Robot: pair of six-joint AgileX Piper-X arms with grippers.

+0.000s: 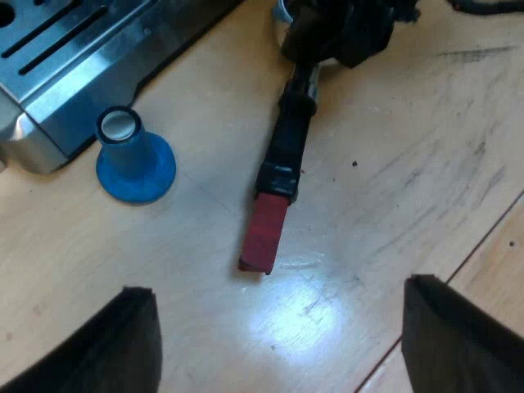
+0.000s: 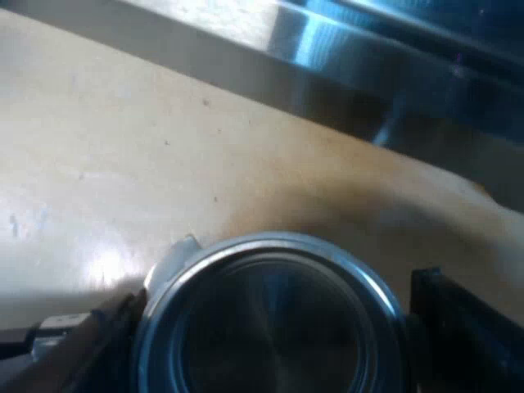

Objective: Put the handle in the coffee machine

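Observation:
The metal holder lies flat on the wooden table, its dark handle [image 1: 286, 151] ending in a red tip [image 1: 266, 233] that points toward my left gripper [image 1: 280, 288]. My left gripper hovers open above the table just short of that tip, holding nothing. My right gripper [image 1: 340, 29] sits over the holder's head end. In the right wrist view the round metal basket [image 2: 270, 327] fills the space inside my right gripper [image 2: 274, 295], with a black finger [image 2: 458, 327] pressed against each side. The espresso machine [image 1: 74, 57] stands close by.
A blue tamper [image 1: 131, 155] stands upright on the table next to the machine's steel base and slotted drip tray. The machine's shiny lower edge [image 2: 393, 74] runs just beyond the basket. Bare wood [image 1: 409, 188] surrounds the handle.

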